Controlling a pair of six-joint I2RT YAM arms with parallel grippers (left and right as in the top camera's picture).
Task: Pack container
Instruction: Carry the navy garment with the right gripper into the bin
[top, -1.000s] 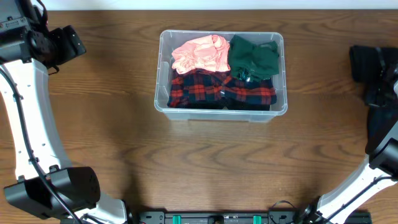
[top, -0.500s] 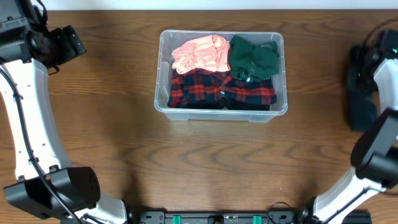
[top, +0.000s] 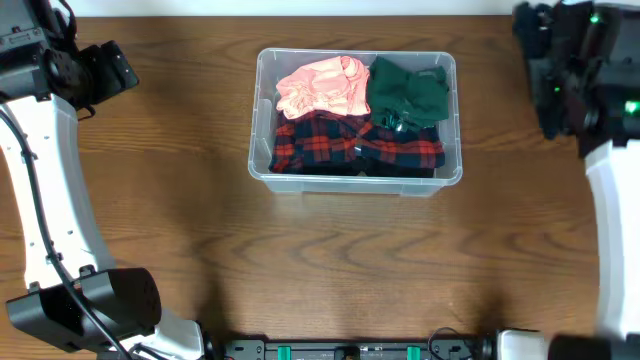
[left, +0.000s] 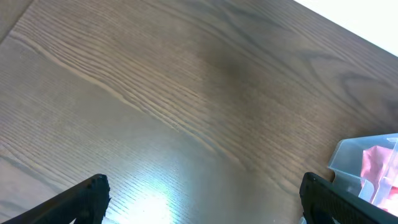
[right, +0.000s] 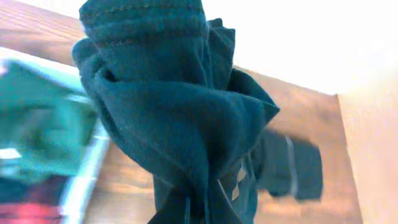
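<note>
Right gripper (top: 558, 62) is pinching the dark garment (right: 180, 112), so I'd clear the container (top: 350, 184) rim before dropping it.

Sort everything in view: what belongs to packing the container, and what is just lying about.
Belongs to the job: container; pink garment, green garment and red plaid garment inside it; dark teal garment, hanging bunched in front of the right wrist camera.
Just there: wooden table; left end effector, open and holding nothing.
</note>
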